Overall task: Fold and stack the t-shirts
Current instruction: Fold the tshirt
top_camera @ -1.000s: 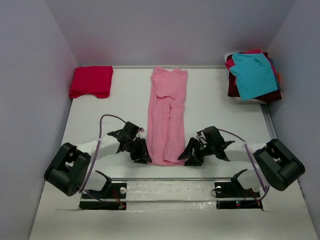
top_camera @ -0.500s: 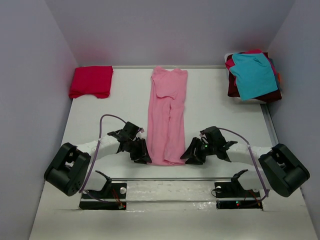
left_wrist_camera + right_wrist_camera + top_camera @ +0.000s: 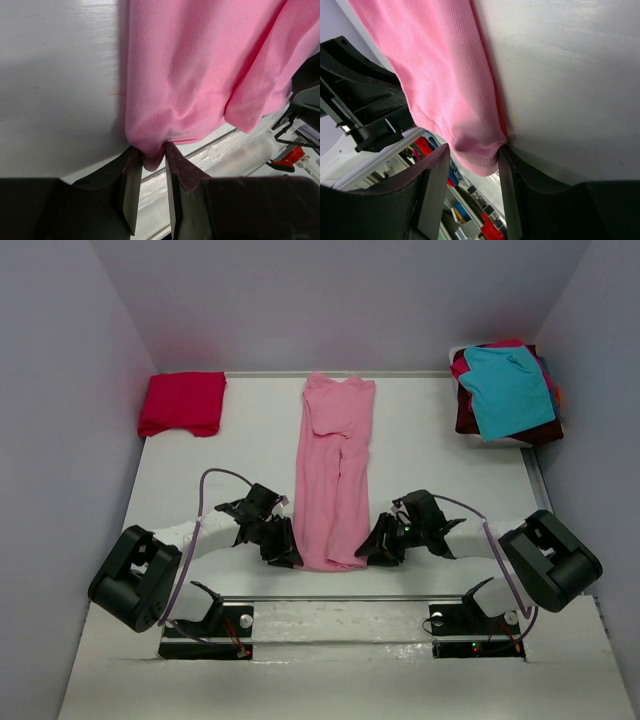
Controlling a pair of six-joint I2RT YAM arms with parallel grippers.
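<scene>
The light pink t-shirt (image 3: 335,470) lies on the white table as a long narrow strip, folded lengthwise, its collar at the far end. My left gripper (image 3: 290,558) is at the strip's near left corner, and the left wrist view shows it (image 3: 150,155) part open around the pink hem (image 3: 190,75). My right gripper (image 3: 368,552) is at the near right corner. There its jaws (image 3: 472,155) are closing around the bunched hem corner (image 3: 440,75), cloth touching both fingers. A folded crimson t-shirt (image 3: 183,403) rests at the far left.
A loose pile at the far right holds a teal t-shirt (image 3: 510,388) on top of a maroon one (image 3: 470,420). Grey walls close in the table on three sides. A metal rail (image 3: 340,598) runs along the near edge, just on the near side of both grippers.
My right gripper has narrowed onto the hem corner and its arm shifted slightly. The left gripper and the pink t-shirt have stayed put.
</scene>
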